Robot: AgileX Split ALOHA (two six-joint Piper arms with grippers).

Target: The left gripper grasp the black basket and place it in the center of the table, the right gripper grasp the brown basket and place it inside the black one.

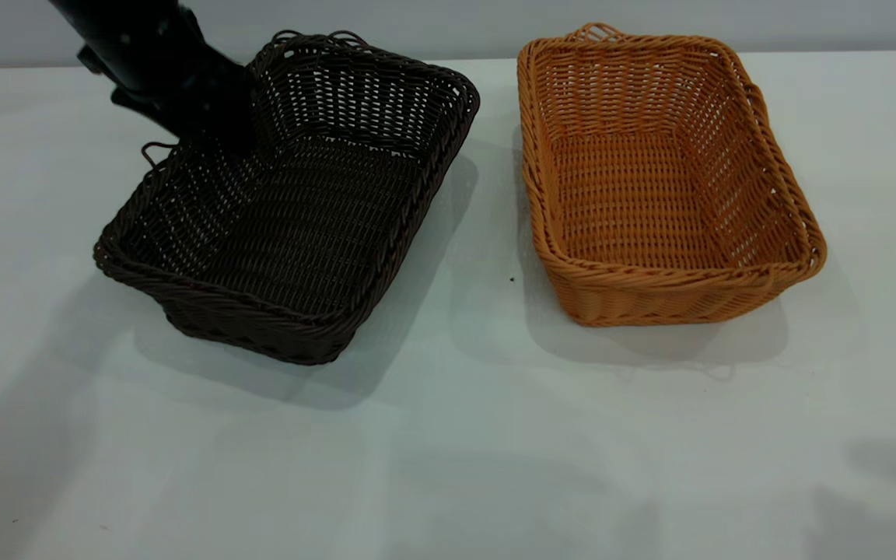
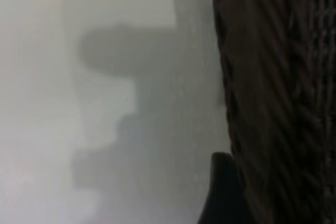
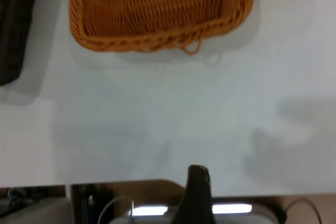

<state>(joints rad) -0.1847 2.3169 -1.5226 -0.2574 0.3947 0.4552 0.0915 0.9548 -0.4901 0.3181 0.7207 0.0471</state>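
Note:
The black basket [image 1: 292, 218] sits left of centre, turned at an angle, its near end casting a wide shadow on the table [image 1: 448, 435]. My left gripper [image 1: 211, 136] reaches down from the far left and is part open at the basket's far-left rim. In the left wrist view one black finger [image 2: 223, 192] is beside the dark woven wall [image 2: 273, 103]; the other is hidden. The brown basket [image 1: 650, 179] stands flat at the right, apart from the black one; it also shows in the right wrist view [image 3: 157, 9]. My right gripper [image 3: 236, 200] is open, back at the table's edge, out of the exterior view.
A gap of bare table separates the two baskets. The near half of the table holds only shadows. In the right wrist view the table edge [image 3: 157, 184] and equipment beyond it show behind the finger [image 3: 197, 192].

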